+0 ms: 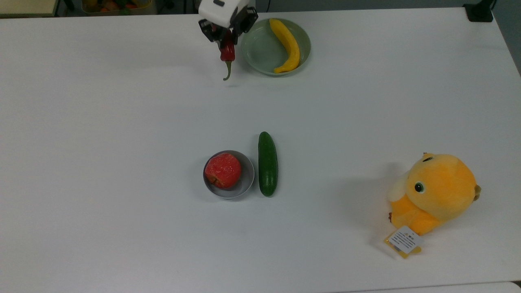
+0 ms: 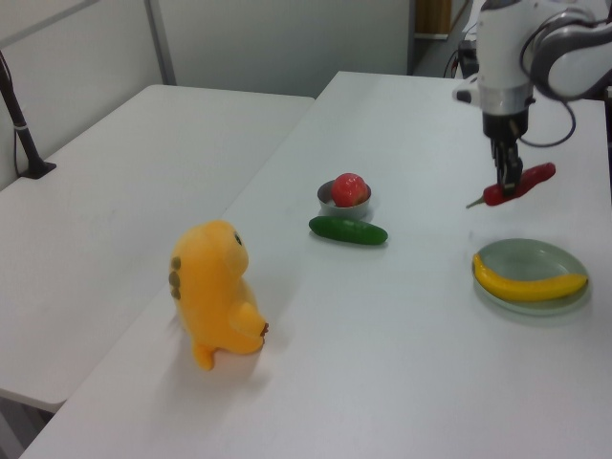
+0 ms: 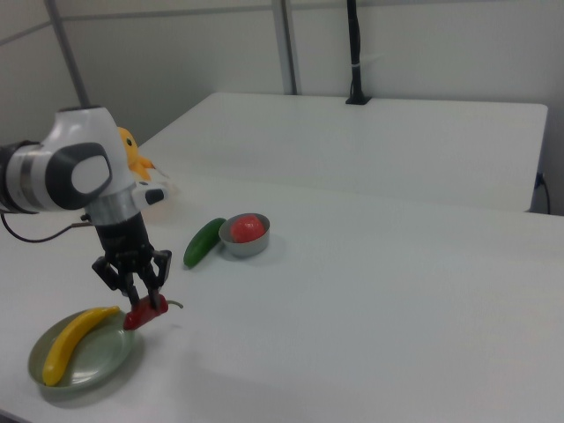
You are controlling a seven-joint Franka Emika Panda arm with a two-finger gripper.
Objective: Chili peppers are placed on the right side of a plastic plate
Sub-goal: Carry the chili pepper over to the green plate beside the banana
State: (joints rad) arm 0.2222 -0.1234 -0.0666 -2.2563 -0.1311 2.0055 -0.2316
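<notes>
My gripper [image 1: 226,40] [image 2: 509,182] [image 3: 141,298] is shut on the red chili pepper [image 1: 227,53] [image 2: 519,185] [image 3: 146,312], holding it well above the table. Its green stem [image 1: 227,71] points toward the top view's bottom. The pepper hangs beside the pale green plastic plate [image 1: 262,55] [image 2: 545,259] [image 3: 97,359], on the top view's left of the plate's rim. A curved yellow fruit [image 1: 287,43] [image 2: 528,283] [image 3: 72,341] lies in the plate.
A grey bowl [image 1: 246,179] holding a red fruit [image 1: 222,170] stands mid-table, with a dark green cucumber [image 1: 268,163] next to it. An orange plush toy [image 1: 435,193] lies at the top view's lower right.
</notes>
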